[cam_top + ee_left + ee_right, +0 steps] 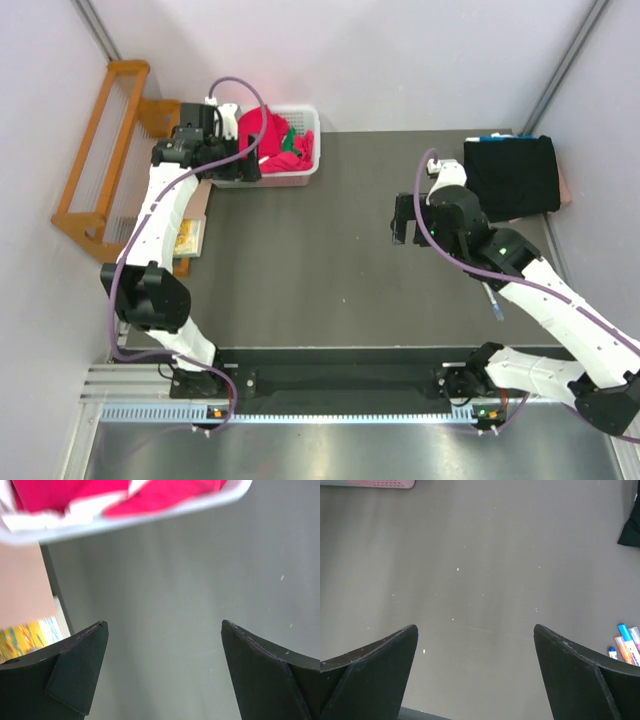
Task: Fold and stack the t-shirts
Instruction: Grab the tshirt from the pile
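Left gripper wide open and empty at basket edge, red shirts inside. Right gripper wide, empty, mid-table. Black shirt lies far right. Likely step: fetch the next shirt. Next move: reach in, pinch red cloth.

Two robot arms, the left arm and the right arm, wore white shells over their long links, broken by bulky black joint housings. A purple-grey cable looped along each arm toward its wrist. A small green light glowed on the right arm's black forearm. The left gripper and the right gripper each carried matte black, wedge-shaped fingers, their edges scuffed pale.
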Controlling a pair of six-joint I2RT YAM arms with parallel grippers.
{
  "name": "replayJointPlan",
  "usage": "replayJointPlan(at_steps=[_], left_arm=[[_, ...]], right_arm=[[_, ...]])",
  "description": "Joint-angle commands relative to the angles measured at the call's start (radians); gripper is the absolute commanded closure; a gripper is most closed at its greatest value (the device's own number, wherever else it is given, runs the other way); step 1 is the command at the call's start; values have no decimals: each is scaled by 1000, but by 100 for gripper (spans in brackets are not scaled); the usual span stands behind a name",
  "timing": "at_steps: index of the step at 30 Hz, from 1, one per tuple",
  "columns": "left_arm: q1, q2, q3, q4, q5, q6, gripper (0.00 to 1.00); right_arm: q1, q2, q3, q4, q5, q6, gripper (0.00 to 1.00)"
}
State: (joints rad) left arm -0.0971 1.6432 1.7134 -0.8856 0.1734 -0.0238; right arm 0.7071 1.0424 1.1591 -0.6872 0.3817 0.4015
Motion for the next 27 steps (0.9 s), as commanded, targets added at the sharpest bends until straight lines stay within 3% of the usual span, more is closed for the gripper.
replayJointPlan(at_steps=[1,10,17,20,27], left_arm=[[-3,65,152,5,23,16,1],[-1,280,411,17,-95,70,1],[7,587,796,-52,-196,87,1],[11,653,815,-23,-271,59,1],[33,693,738,91,-239,67,1]], right_arm=[[12,-34,-22,41,-27,-7,0],[14,-61,-64,86,-67,-21,0],[12,-93,-85,109,-78,-33,0],[12,-117,-105,123,-86,-38,0],[12,-119,-134,114,-98,-43,0]])
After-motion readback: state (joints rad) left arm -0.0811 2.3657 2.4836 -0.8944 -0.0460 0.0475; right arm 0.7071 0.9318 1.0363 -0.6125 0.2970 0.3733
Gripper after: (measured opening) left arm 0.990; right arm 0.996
